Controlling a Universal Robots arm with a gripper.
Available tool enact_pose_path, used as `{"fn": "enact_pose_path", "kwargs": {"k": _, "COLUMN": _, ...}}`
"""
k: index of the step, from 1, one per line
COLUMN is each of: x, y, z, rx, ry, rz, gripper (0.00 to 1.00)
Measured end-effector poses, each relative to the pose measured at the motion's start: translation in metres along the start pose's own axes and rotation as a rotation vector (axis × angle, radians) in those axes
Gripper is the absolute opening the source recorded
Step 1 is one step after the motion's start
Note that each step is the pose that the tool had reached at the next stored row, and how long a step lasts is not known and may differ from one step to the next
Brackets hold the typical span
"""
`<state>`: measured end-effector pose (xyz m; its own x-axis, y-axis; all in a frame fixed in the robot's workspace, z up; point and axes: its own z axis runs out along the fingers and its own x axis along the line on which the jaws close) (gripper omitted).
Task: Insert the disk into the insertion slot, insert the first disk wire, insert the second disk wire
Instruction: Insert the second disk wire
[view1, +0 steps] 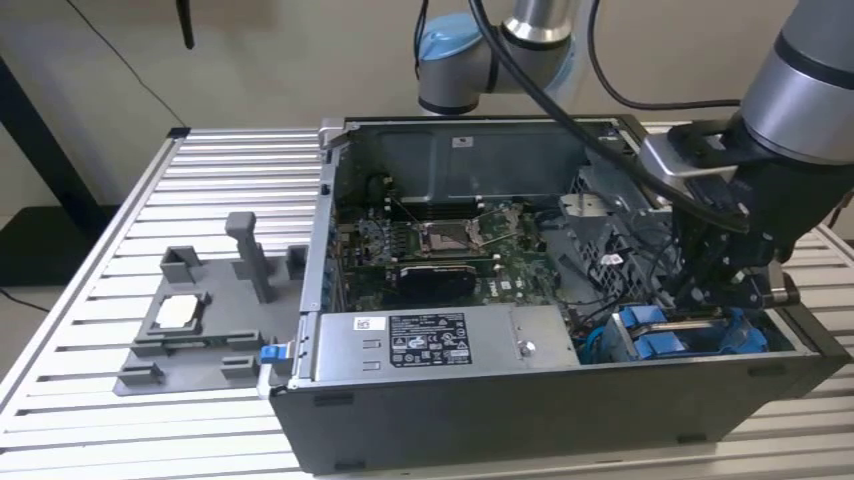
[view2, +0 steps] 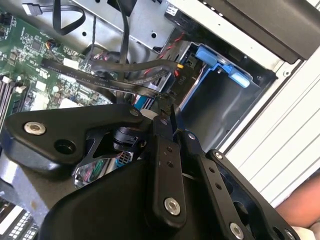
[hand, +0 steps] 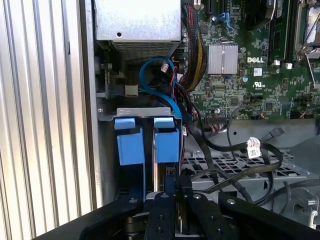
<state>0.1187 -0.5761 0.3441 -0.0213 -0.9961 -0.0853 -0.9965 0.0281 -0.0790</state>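
Two bright blue carrier ends (hand: 166, 145) stand side by side in the dark-grey insertion slot (hand: 142, 112) at the case's near corner on the exterior view's right (view1: 654, 338). I take one of them for the disk, seated in the cage (view2: 220, 62). My gripper (view1: 699, 316) reaches down into that corner, right beside the carriers. Its fingers meet at the tips in both wrist views (view2: 167, 103) (hand: 167, 181), shut on the end of a flat black disk wire (view2: 125, 85). The connector itself is hidden by the fingers.
The grey labelled power-supply box (view1: 427, 340) fills the case's front, with the green motherboard (view1: 441, 240) behind it. Loose black cables (hand: 225, 150) and a blue cable (hand: 160, 85) crowd the space by the cage. A grey fixture (view1: 200, 320) sits on the slatted table (view1: 120, 220).
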Motion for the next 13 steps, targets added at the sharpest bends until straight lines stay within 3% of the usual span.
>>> {"fn": "enact_pose_path", "kwargs": {"k": 13, "x": 0.0013, "y": -0.0008, "z": 0.0034, "rx": -0.0041, "ry": 0.0002, "rz": 0.000, "gripper": 0.16}}
